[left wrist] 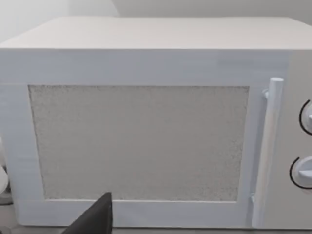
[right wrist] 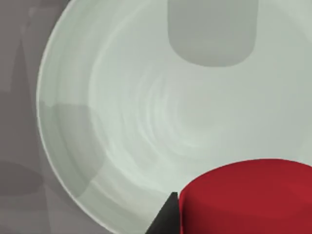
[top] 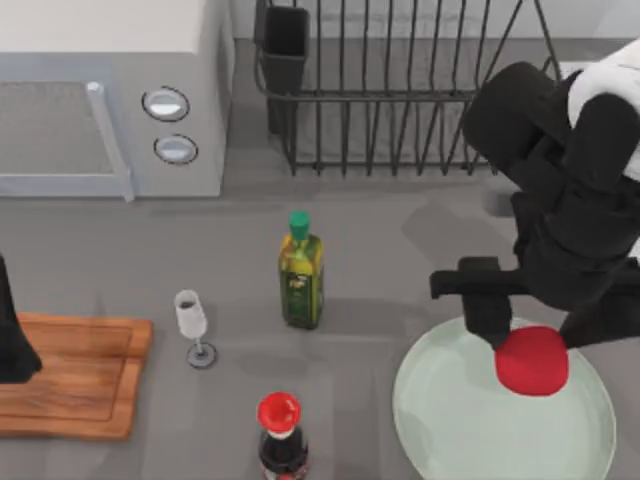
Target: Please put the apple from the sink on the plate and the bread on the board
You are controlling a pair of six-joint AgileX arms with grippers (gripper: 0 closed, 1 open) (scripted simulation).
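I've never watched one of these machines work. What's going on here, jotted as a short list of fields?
Setting: grey counter with a microwave and a dish rack
Right gripper: above the plate, jaws closed on the apple
Apple: red, held over the plate's upper right part; whether it touches the plate cannot be told
Left gripper: at the table's left edge, over the board
Bread: not seen
Other items: oil bottle, wine glass, red-capped bottle
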